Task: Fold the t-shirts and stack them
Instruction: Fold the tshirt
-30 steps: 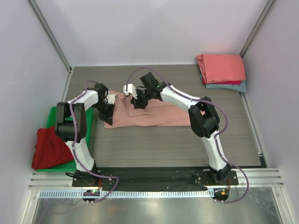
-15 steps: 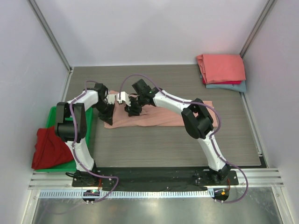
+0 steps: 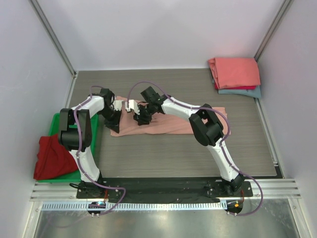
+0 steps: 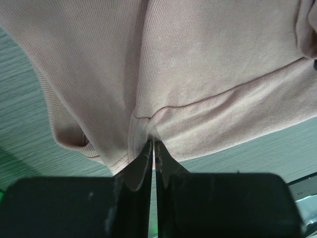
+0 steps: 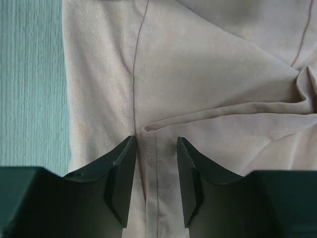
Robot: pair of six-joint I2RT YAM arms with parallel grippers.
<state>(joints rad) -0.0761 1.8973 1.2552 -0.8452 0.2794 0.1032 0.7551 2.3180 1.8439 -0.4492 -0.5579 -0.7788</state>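
A: Where's the pink shirt (image 3: 168, 126)?
B: Flat mid-frame in the top view, both tools over its left end.
A: The left gripper (image 4: 153, 145)?
B: Pressed together on a fold of its edge.
A: The right gripper (image 5: 156, 143)?
B: Spread, a hem between its fingers.

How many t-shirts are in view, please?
5: pink one mid-table, coral one atop a crimson one and a blue-grey one in the far right corner, dark red one on the green tray; the stack may hide more.
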